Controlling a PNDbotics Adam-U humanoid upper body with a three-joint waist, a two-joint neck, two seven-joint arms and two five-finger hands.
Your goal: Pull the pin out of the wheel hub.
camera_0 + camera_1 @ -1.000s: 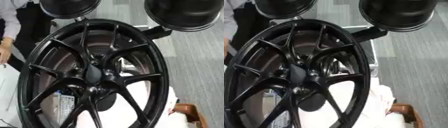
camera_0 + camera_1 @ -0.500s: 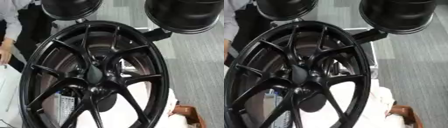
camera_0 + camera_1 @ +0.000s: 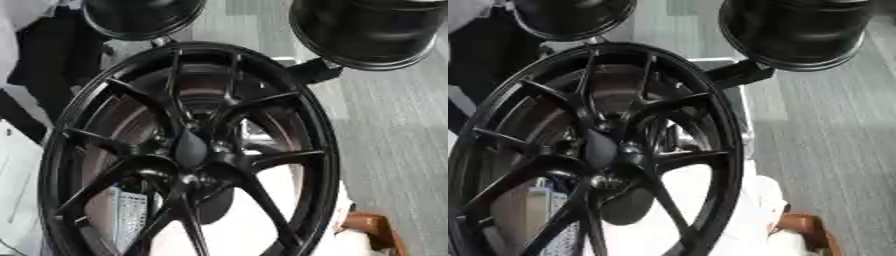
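A large black multi-spoke wheel [image 3: 105, 100] stands upright and fills most of both views. Its hub [image 3: 194, 167] lies a little below the middle, where the spokes meet. A dark grey tapered piece [image 3: 189, 148] sits at the hub; I cannot tell whether it is the pin. Neither of my hands shows in either view.
Two black round bodies [image 3: 140, 17] [image 3: 363, 30] hang at the top edge. A black bracket [image 3: 312, 71] meets the rim at upper right. White cloth [image 3: 236, 235] and a brown object [image 3: 376, 227] lie below. Grey carpet [image 3: 394, 140] runs to the right. A person in dark clothes [image 3: 48, 60] stands upper left.
The whole picture has shifted slightly, so the camera moved. The wheel itself looks unchanged, and no hand has come into view.
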